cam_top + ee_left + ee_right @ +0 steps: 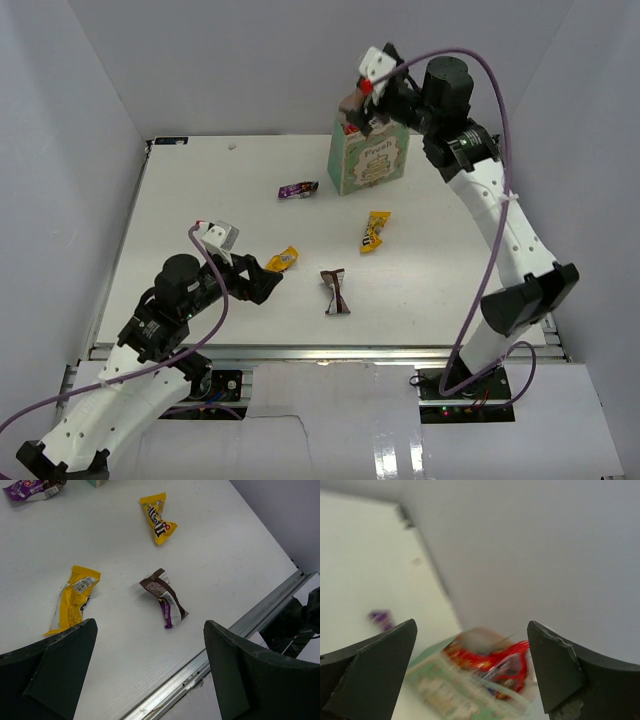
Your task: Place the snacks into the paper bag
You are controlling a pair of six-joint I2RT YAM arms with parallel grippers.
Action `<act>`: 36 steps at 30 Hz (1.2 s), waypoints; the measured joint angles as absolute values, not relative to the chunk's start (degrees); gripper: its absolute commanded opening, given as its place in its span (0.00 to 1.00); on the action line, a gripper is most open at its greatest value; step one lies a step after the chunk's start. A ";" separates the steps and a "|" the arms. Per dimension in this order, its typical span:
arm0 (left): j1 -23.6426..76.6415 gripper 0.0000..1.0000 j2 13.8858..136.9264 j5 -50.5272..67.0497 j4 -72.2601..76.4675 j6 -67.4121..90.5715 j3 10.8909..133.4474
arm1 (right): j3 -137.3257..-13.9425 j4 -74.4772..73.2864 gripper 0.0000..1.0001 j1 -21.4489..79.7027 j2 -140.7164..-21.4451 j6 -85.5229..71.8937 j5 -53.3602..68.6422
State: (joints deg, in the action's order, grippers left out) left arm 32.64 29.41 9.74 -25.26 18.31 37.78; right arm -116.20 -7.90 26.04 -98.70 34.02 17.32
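Note:
The mint-green paper bag [368, 160] stands upright at the back of the table. My right gripper [362, 112] hovers open just above its mouth, holding nothing. A red chip bag [490, 665] sits in the top of the paper bag [445, 685], between and below the right gripper [471, 625] fingers. On the table lie a purple wrapper [298, 190], a yellow candy packet [374, 231], a second yellow packet [283, 260] and a brown-white bar wrapper [335, 291]. My left gripper [255, 282] is open and empty, well above the table beside the second yellow packet [72, 599]. The bar wrapper [165, 599] lies just ahead of the left gripper [150, 624].
White walls enclose the table on the left, back and right. A metal rail [200, 667] runs along the table's near edge, under the left gripper. The purple wrapper [30, 489] and the far yellow packet [158, 519] lie further out.

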 measured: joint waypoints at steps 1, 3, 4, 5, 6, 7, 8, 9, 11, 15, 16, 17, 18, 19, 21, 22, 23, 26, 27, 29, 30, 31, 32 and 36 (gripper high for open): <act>32.64 0.98 29.80 9.74 -25.26 18.28 37.78 | -114.45 -13.93 0.88 26.20 -96.18 37.91 22.00; 32.64 0.98 30.55 9.74 -25.28 18.24 37.78 | -106.34 -23.92 0.77 26.74 -89.93 45.93 28.80; 32.64 0.98 30.94 9.74 -25.32 18.17 37.78 | -100.77 -28.75 0.73 27.00 -86.30 49.91 31.18; 32.64 0.98 31.42 9.74 -25.34 18.00 37.78 | -95.66 -32.67 0.72 27.09 -83.40 53.58 32.71; 32.64 0.98 31.99 9.76 -25.32 17.80 37.78 | -88.20 -36.93 0.70 27.07 -79.96 58.22 34.30; 32.64 0.98 32.51 9.74 -25.32 17.61 37.80 | -84.20 -38.83 0.70 26.96 -78.30 60.47 34.83; 32.64 0.98 33.30 9.72 -25.34 17.21 37.80 | -78.50 -41.50 0.70 26.70 -76.40 63.46 35.86; 32.64 0.98 34.24 9.67 -25.34 16.86 37.80 | -74.00 -44.03 0.71 26.39 -75.31 65.78 36.73; 32.64 0.98 36.07 9.41 -25.34 16.08 37.80 | -67.29 -48.05 0.82 25.61 -74.54 69.36 38.26; 32.64 0.98 38.98 8.49 -25.52 14.92 37.76 | -62.81 -48.16 0.99 25.02 -75.07 71.50 37.43; 32.64 0.98 39.05 8.27 -25.52 14.76 37.65 | -62.74 -47.16 0.90 24.77 -75.66 71.20 36.77; 32.64 0.98 38.83 8.10 -25.50 14.61 37.50 | -62.76 -45.34 0.90 24.58 -76.60 71.00 36.51; 32.64 0.98 38.37 7.88 -25.43 14.46 37.23 | -62.78 -43.31 0.91 24.18 -77.87 70.19 36.18; 32.64 0.98 37.76 7.60 -25.43 14.41 36.99 | -62.78 -41.17 0.91 23.66 -79.26 67.75 35.59; 32.64 0.98 36.12 7.03 -25.34 14.39 36.38 | -62.78 -34.76 0.98 22.61 -82.56 59.33 32.80; 32.64 0.98 35.16 6.79 -25.36 14.39 36.12 | -62.89 -30.98 1.00 22.28 -84.31 52.27 30.48; 32.64 0.98 34.39 6.57 -25.39 14.39 35.97 | -63.35 -28.45 1.00 22.06 -86.08 45.56 28.29; 32.64 0.98 32.77 6.35 -25.10 14.39 35.94 | -64.25 -20.84 0.98 21.74 -91.18 22.61 20.58; 32.64 0.98 32.45 6.33 -25.06 14.39 35.94 | -63.09 -18.11 0.90 21.76 -91.53 16.40 17.72; 32.64 0.98 32.23 6.26 -24.99 14.39 35.92 | -60.10 -13.87 0.90 22.00 -91.39 5.34 12.16; 32.64 0.98 32.18 6.17 -25.02 14.39 35.92 | -58.85 -12.32 0.90 22.24 -91.35 0.71 9.45; 32.64 0.98 32.18 6.13 -25.02 14.41 35.92 | -58.06 -11.25 0.90 22.48 -91.55 -3.09 7.11; 32.64 0.98 32.14 6.07 -25.02 14.41 35.90 | -57.82 -10.44 0.90 22.59 -91.88 -5.89 5.56; 32.64 0.98 32.01 5.87 -24.97 14.41 35.68 | -57.87 -4.73 0.94 22.81 -95.00 -14.87 1.61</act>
State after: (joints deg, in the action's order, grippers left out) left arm 32.64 32.01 5.87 -24.97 14.41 35.68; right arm -57.87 -4.73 22.81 -95.00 -14.87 1.61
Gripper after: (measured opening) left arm 0.979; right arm 0.909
